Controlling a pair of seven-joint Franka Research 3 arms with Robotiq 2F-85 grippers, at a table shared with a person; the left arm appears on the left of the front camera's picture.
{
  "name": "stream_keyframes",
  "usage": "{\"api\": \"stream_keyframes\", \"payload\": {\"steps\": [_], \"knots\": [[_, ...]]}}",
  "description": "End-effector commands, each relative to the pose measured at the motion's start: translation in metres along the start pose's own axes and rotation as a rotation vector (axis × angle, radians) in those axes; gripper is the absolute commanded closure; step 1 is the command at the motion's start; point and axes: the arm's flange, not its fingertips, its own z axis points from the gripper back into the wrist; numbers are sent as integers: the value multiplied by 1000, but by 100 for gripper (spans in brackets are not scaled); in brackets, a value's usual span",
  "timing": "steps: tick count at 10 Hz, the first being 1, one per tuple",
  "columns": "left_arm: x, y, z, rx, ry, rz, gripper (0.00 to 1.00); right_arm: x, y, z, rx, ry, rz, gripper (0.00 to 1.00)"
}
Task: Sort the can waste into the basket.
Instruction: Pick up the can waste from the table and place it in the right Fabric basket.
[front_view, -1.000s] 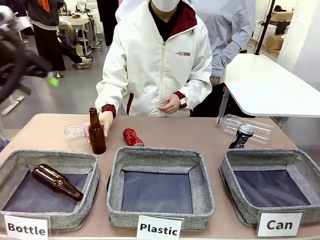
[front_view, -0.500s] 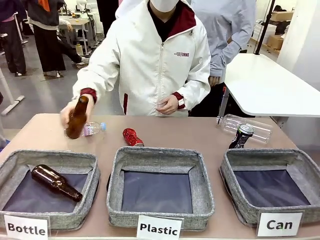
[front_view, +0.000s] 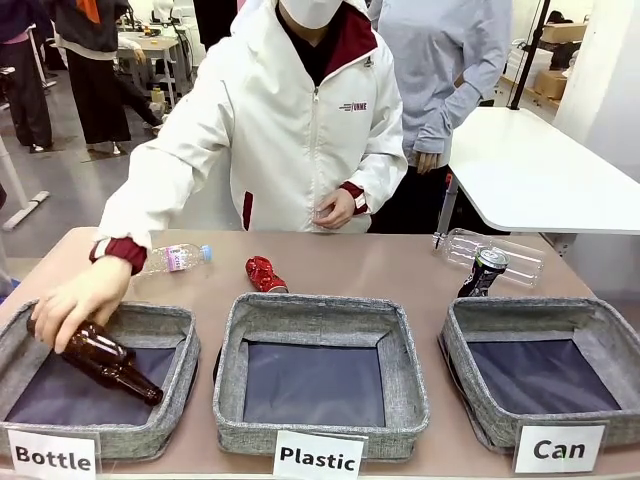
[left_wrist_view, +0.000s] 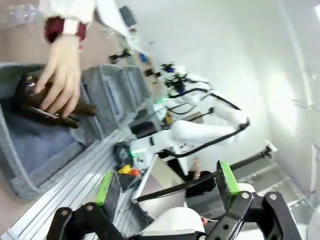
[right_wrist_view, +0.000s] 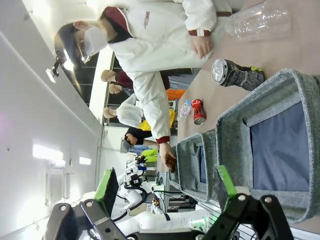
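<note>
Bottle basket (front_view: 186, 345): brown bottle (front_view: 120, 368) under hand (front_view: 82, 300). Can basket (front_view: 456, 352): bare floor. Dark can (front_view: 484, 272) upright, red can (front_view: 264, 274) lying diagonal. Left gripper (left_wrist_view: 165, 182), right gripper (right_wrist_view: 166, 184) wide.

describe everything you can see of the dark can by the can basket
The dark can is small and metal, with a silver top and some print on its dark sides. It stands slightly tilted on the table, just behind the far left corner of the Can basket. A clear bottle lies right behind it; nothing grips it.
</note>
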Motion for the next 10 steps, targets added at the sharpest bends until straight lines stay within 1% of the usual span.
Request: {"api": "stream_keyframes", "payload": {"steps": [1, 2, 3, 5, 6, 7, 8, 10], "knots": [[9, 25, 19, -96, -24, 1, 0, 2, 2, 0, 16, -7, 27, 0], [1, 25, 15, -65, -45, -2, 0, 2, 2, 0, 16, -7, 27, 0], [-3, 17, -4, -18, -42, -2, 0, 2, 2, 0, 16, -7, 27, 0], [-1, 10, -24, -7, -31, 0, 0, 2, 2, 0, 16, -7, 27, 0], [5, 9, -31, 4, -16, 5, 0, 2, 2, 0, 16, -7, 27, 0], [15, -1, -46, 35, -5, 19, 0, 2, 2, 0, 16, -7, 27, 0], [30, -12, -55, 96, 23, 27, 0, 2, 2, 0, 16, -7, 27, 0], [60, -43, -97, 238, 98, 29, 0, 2, 2, 0, 16, -7, 27, 0]]}}
